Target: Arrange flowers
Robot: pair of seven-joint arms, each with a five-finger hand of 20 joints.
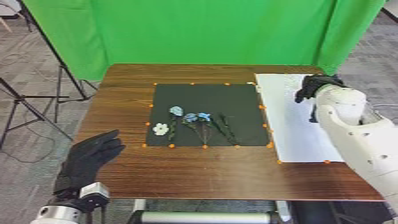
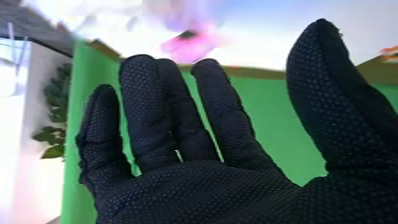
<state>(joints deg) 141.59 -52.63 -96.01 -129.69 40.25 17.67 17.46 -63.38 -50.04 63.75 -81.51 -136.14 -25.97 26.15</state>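
In the head view, my right hand (image 1: 316, 85) is over the far part of the white sheet (image 1: 298, 135). The right wrist view gives my right hand (image 2: 191, 185) with straight fingers, thumb spread apart and nothing held; beyond the fingertips is a blurred pink flower (image 2: 188, 47). On the black mat (image 1: 209, 95) lie a white flower (image 1: 161, 129), a pale blue flower (image 1: 176, 110), blue flowers (image 1: 204, 116) and a dark green stem (image 1: 227, 128). My left hand (image 1: 84, 155) is at the table's left edge, fingers extended and empty.
Small orange markers (image 1: 205, 146) line the mat's edges and the white sheet's near edge. The brown table (image 1: 195, 175) extends in front of the mat. A green curtain (image 1: 213, 30) hangs behind it, and black stands (image 1: 40, 100) are on the floor at the left.
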